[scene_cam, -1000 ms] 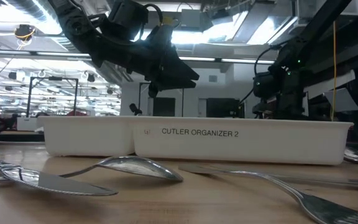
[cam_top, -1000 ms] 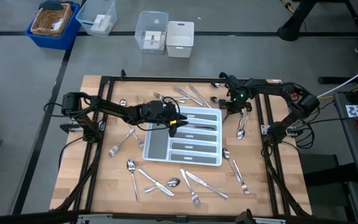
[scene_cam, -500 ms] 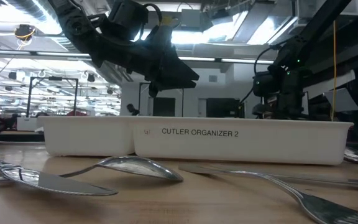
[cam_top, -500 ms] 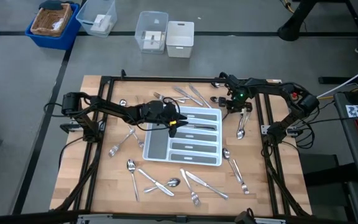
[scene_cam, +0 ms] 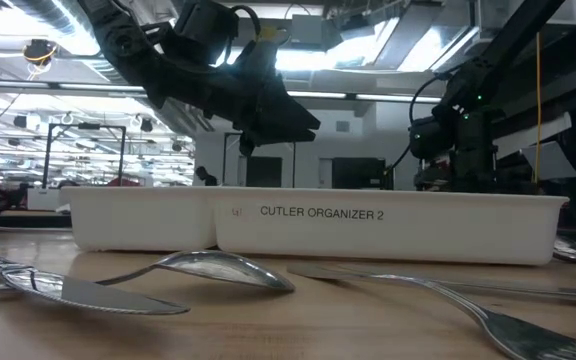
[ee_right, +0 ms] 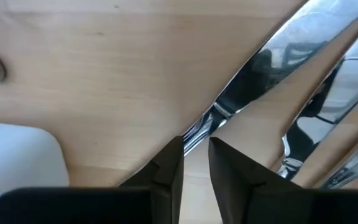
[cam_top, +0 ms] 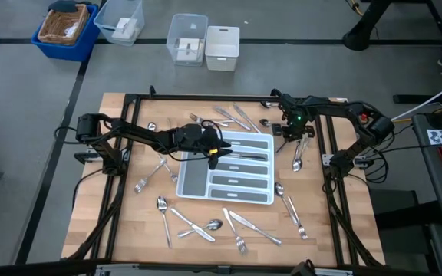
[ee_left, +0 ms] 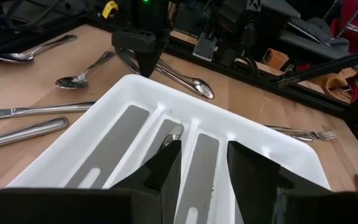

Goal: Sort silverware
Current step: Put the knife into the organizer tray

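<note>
The silverware lies scattered on the wooden table around the white tray (cam_top: 181, 188): a far cluster (cam_top: 236, 116), a spoon (cam_top: 296, 157) on the right, a near cluster (cam_top: 206, 226) and a fork (cam_top: 148, 176) on the left. One piece lies in the tray's grey compartments (ee_left: 173, 134). My left gripper (cam_top: 215, 150) hovers open above the tray's left half (ee_left: 204, 163), touching nothing. My right gripper (cam_top: 292, 133) is down at the table just off the tray's far right corner, part open over a table knife (ee_right: 263, 65). In the low view the tray wall (scene_cam: 308, 225) hides its fingertips. My right gripper (ee_right: 196, 155) is at the table knife's narrow part just past its bolster (ee_right: 205, 127), with a gap between its fingers. The fingers come from above, pointing down, and stand across the knife. The knife lies flat on the table, beside other pieces (ee_right: 328, 106).
Black frame rails (cam_top: 129, 100) border the tabletop on all sides. Clear bins (cam_top: 186, 38) and a blue basket (cam_top: 66, 27) stand on the floor beyond the far edge. Bare wood shows at the table's near left (cam_top: 121, 222) and near right (cam_top: 336, 222).
My right gripper has shifted slightly toward the table's right edge, staying low at the table. My left gripper has kept still above the tray.
</note>
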`<state>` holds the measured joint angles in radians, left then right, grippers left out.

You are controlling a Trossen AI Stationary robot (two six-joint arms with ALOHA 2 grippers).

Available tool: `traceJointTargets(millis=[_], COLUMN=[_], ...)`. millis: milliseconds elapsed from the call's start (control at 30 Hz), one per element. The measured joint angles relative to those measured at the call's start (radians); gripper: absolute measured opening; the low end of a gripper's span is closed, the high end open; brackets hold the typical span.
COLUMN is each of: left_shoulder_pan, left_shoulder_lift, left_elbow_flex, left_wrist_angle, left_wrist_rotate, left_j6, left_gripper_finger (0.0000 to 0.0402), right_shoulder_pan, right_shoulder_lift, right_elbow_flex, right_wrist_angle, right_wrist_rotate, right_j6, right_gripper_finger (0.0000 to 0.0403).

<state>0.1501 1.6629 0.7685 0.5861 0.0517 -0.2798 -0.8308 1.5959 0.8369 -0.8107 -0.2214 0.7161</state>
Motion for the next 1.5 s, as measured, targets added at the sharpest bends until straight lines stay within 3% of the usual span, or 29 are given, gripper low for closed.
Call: traceJointTargets(millis=[333, 600, 833, 1233, 1500], left_shoulder_pan=[0.0, 0.0, 0.0, 0.0, 0.0], left_shoulder_lift=[0.0, 0.0, 0.0, 0.001, 0.001], left_elbow_flex=[0.0, 0.0, 0.0, -0.001, -0.001], left_wrist_angle=[0.0, 0.0, -0.002, -0.033, -0.03], left_wrist_rotate=[0.0, 0.0, 0.0, 0.0, 0.0], left_j6=[-0.001, -0.001, 0.024, 0.027, 0.026], left_gripper_finger=[0.012, 0.012, 0.012, 0.012, 0.012], right_shoulder_pan=[0.0, 0.051, 0.078, 0.079, 0.078], right_shoulder_lift=[-0.002, -0.002, -0.002, -0.002, -0.002], right_elbow_flex=[0.072, 0.072, 0.072, 0.027, -0.022], right_wrist_angle=[-0.058, -0.118, -0.054, -0.044, 0.121], right_wrist_rotate=[-0.007, 0.062, 0.125, 0.126, 0.135], right_j6=[0.065, 0.28, 0.416, 0.528, 0.567], right_gripper_finger=[0.0078, 0.0078, 0.0078, 0.0078, 0.0078])
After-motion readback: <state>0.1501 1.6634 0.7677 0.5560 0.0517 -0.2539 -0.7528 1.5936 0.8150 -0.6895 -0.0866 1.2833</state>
